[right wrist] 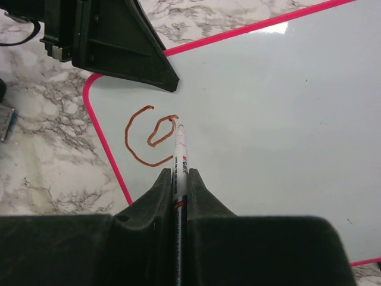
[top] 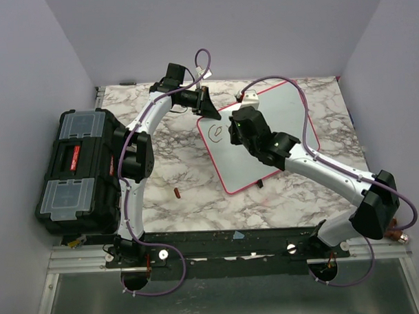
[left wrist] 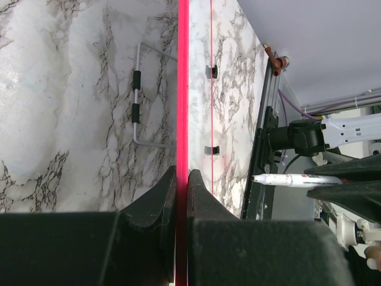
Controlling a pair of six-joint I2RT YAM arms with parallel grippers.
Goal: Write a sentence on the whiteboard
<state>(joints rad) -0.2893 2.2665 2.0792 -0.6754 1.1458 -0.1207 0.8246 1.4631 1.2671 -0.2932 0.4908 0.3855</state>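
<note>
The whiteboard point(top: 284, 113) lies at an angle on the marble table, white with a pink-red rim. My left gripper point(top: 209, 106) is shut on its far left edge; in the left wrist view the rim point(left wrist: 183, 89) runs edge-on between the closed jaws of the left gripper point(left wrist: 182, 176). My right gripper point(top: 237, 132) hangs over the board's left part, shut on a white marker point(right wrist: 180, 156) whose tip is clear of the whiteboard point(right wrist: 268, 107). Of the sentence point(right wrist: 150, 137), a reddish "C" and an "o" stand beside the tip. The marker point(left wrist: 286, 179) also shows in the left wrist view.
A black toolbox point(top: 79, 172) with clear lid compartments sits at the table's left edge. A small red-brown cap point(top: 177, 193) lies on the marble near the board's front corner. The white camera mount on my right arm shows at the board's far edge. A wire bracket point(left wrist: 138, 95) shows beside the rim.
</note>
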